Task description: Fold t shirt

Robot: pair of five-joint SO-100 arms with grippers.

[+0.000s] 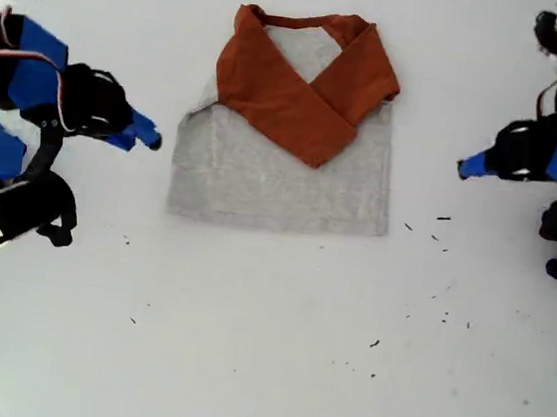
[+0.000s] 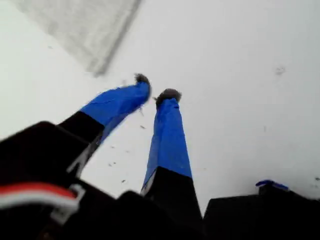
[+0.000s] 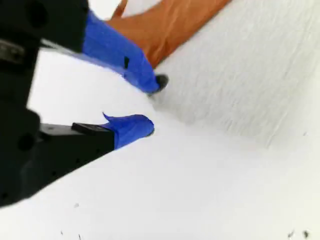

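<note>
Two grippers stand at opposite sides of the t shirt (image 1: 282,179), which lies flat on the white table (image 1: 261,358), a little above the middle of the exterior view. Its grey body shows straight edges at both sides and along the hem. The two rust-orange sleeves (image 1: 301,95) are folded inward and cross each other over the chest. My second gripper (image 1: 153,140) is at the exterior view's left, just beside the grey side edge of the shirt. In the second wrist view this gripper (image 3: 154,105) has its jaws clearly apart with only bare table between them. One blue fingertip (image 3: 150,80) is right at the grey edge (image 3: 240,90), and I cannot tell if it touches the cloth. My first gripper (image 1: 461,167) is at the exterior view's right, well apart from the other side edge, with open table between them. In the first wrist view this claw (image 2: 155,89) is narrow, with only a thin gap between the tips, and it holds nothing. A grey corner of the shirt (image 2: 85,25) lies beyond it. Below the hem the table is wide and free. Only some small dark specks (image 1: 442,219) are scattered there, mostly toward the exterior view's right.
</note>
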